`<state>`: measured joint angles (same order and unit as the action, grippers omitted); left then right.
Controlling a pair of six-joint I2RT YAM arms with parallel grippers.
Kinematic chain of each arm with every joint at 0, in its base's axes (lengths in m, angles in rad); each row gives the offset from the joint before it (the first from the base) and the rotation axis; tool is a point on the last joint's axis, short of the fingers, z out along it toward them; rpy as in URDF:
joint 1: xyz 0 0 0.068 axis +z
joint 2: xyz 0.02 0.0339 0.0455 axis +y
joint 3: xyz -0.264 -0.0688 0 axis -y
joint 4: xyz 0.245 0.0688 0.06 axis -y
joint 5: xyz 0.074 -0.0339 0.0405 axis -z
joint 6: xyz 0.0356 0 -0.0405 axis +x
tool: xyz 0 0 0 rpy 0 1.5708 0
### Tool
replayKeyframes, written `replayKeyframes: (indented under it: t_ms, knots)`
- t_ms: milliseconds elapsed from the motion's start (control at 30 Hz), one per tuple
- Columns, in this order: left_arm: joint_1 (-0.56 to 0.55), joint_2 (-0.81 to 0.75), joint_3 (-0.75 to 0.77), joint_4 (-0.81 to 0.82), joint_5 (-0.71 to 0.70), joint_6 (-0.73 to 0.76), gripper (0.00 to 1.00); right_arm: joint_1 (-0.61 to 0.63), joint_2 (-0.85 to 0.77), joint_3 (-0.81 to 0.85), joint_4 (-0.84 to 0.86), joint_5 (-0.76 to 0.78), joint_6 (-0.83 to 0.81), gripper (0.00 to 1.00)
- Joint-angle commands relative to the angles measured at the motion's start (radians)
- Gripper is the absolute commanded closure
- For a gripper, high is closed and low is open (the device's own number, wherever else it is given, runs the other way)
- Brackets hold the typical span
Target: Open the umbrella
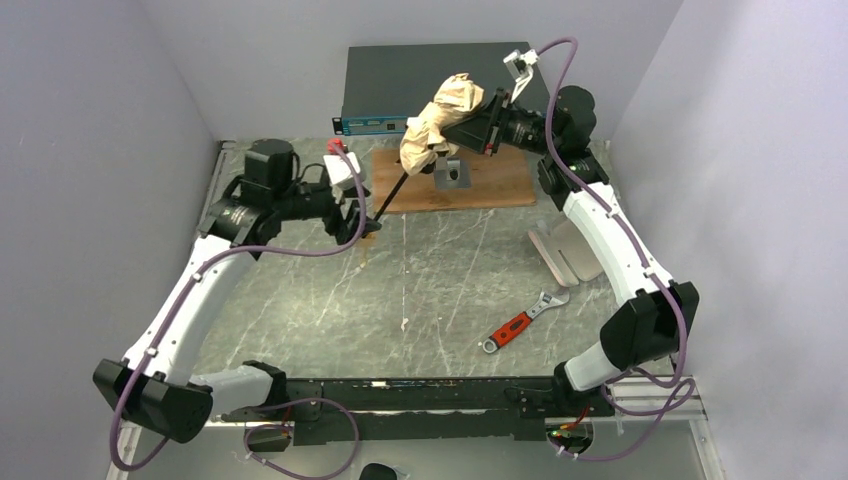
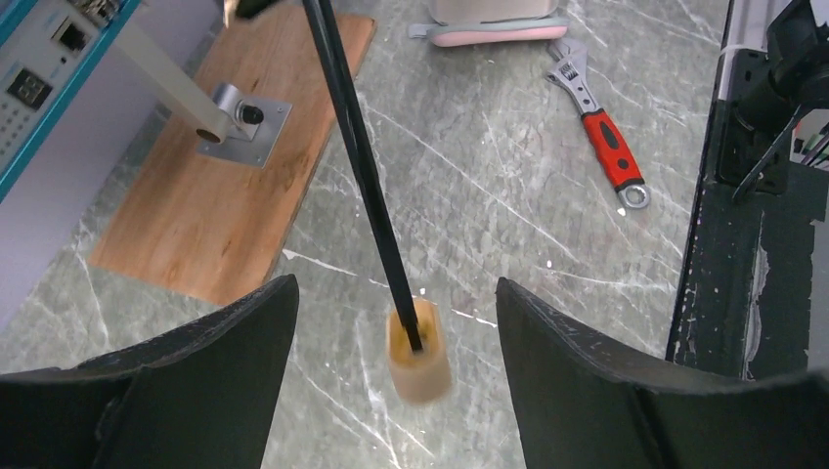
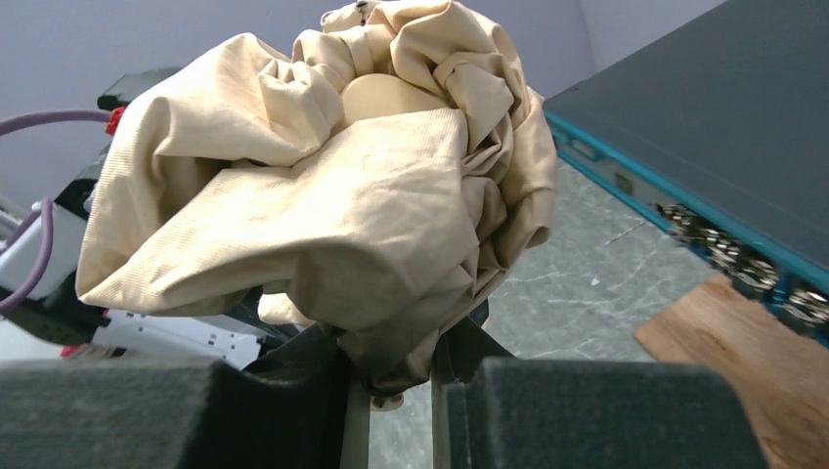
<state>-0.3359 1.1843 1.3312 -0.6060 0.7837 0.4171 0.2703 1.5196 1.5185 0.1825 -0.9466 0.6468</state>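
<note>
The umbrella [image 1: 445, 118] hangs in the air at the back of the table, its pale peach-beige fabric crumpled in a loose bunch [image 3: 323, 195]. My right gripper [image 1: 482, 125] [image 3: 391, 363] is shut on the lower end of that bunch. A thin black shaft [image 1: 395, 195] [image 2: 357, 147] runs down and to the left from the fabric. It ends in the cream knob handle [image 2: 418, 357]. That handle sits, blurred, between the fingers of my left gripper [image 1: 366, 214] [image 2: 396, 293], which is open, with a gap on each side.
A wooden board [image 1: 490, 185] [image 2: 215, 205] with a metal post mount [image 1: 455, 176] [image 2: 239, 117] lies under the umbrella. Behind it stands a dark box with a blue front [image 1: 420, 80]. A red-handled wrench [image 1: 520, 322] [image 2: 606, 132] and a pink-white object [image 1: 568, 252] lie to the right.
</note>
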Motion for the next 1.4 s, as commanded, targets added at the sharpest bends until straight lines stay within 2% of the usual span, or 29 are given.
replayKeyframes:
  t_ms: [0, 67, 133, 200, 300, 500, 600, 700, 867, 967, 1067, 1100, 1133, 1267, 1367]
  knots:
    - [-0.081, 0.061, 0.028, 0.007, -0.165, 0.002, 0.3, 0.036, -0.079, 0.028, -0.01, 0.042, -0.097, 1.0]
    - [-0.096, 0.083, 0.028, -0.007, -0.192, 0.008, 0.41, 0.044, -0.087, 0.034, -0.029, 0.055, -0.12, 1.0]
    - [-0.096, 0.095, 0.018, -0.033, -0.222, 0.017, 0.6, 0.046, -0.094, 0.043, -0.05, 0.072, -0.134, 1.0]
    - [-0.091, 0.09, -0.015, -0.067, -0.261, 0.037, 0.72, 0.045, -0.097, 0.064, -0.086, 0.092, -0.159, 1.0]
    - [-0.055, 0.059, -0.127, -0.127, -0.264, 0.105, 0.74, -0.001, -0.094, 0.092, -0.086, 0.102, -0.16, 1.0]
    - [0.069, -0.02, -0.39, -0.197, -0.337, 0.318, 0.74, -0.141, -0.062, 0.189, 0.024, 0.066, -0.024, 1.0]
    - [0.099, -0.038, -0.428, -0.209, -0.336, 0.37, 0.67, -0.176, -0.054, 0.209, 0.083, 0.044, 0.043, 1.0]
    - [0.101, -0.032, -0.39, -0.217, -0.284, 0.353, 0.57, -0.168, -0.058, 0.185, 0.102, 0.031, 0.059, 1.0]
    - [0.101, -0.05, -0.232, -0.204, -0.065, 0.274, 0.31, -0.118, -0.074, 0.107, 0.113, -0.014, 0.045, 1.0]
    - [0.102, -0.073, -0.131, -0.148, 0.074, 0.193, 0.2, -0.073, -0.083, 0.076, 0.072, -0.063, -0.014, 1.0]
    - [0.101, -0.062, -0.027, -0.111, 0.162, 0.086, 0.12, -0.024, -0.091, 0.062, -0.01, -0.136, -0.173, 1.0]
    - [0.101, -0.053, 0.02, -0.109, 0.177, 0.055, 0.04, -0.008, -0.09, 0.08, -0.092, -0.158, -0.255, 1.0]
    - [0.101, -0.042, 0.052, -0.114, 0.188, 0.031, 0.02, 0.007, -0.091, 0.097, -0.148, -0.173, -0.329, 1.0]
    - [0.101, 0.01, 0.183, -0.178, 0.26, -0.018, 0.0, 0.054, -0.088, 0.142, -0.336, -0.208, -0.575, 1.0]
    - [0.101, 0.041, 0.249, -0.168, 0.316, -0.074, 0.0, 0.068, -0.087, 0.135, -0.364, -0.241, -0.65, 1.0]
